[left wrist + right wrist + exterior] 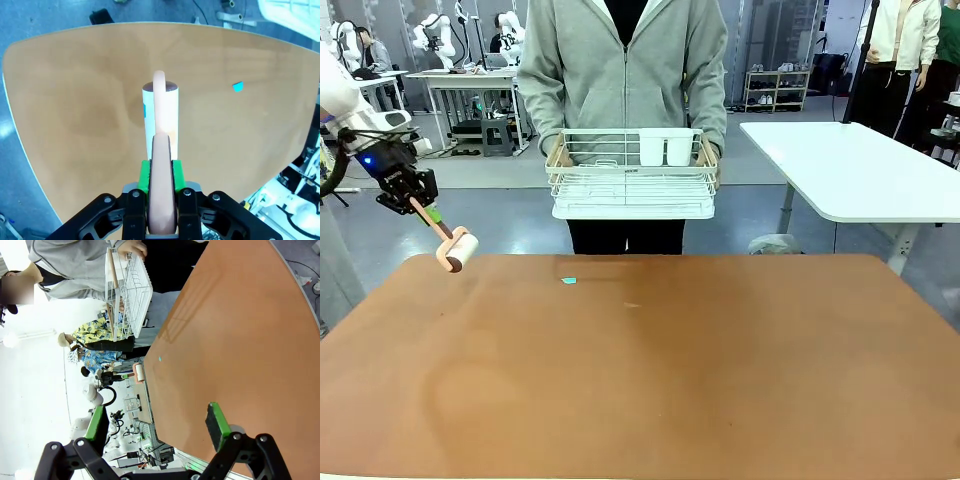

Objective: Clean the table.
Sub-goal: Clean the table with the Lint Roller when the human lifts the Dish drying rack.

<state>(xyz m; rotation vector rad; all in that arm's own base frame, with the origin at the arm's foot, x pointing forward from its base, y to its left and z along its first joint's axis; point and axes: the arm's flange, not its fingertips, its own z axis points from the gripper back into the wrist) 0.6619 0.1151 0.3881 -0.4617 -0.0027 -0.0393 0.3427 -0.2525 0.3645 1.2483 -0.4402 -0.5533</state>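
The table (650, 380) bears 1 teal scrap (569, 281); white table (860, 170) behind.

Reddish-brown table (640, 380), small teal scrap (569, 281) lying near its far edge

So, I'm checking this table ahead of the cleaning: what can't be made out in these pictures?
- Teal scrap: too small in the front view to tell what it is.
- Lint roller: touching the table or just above it, no view's angle settles.
- White cups in the dish rack: insides hidden by their own walls, front view.
- Table's near edge: cut off at the front view's bottom.
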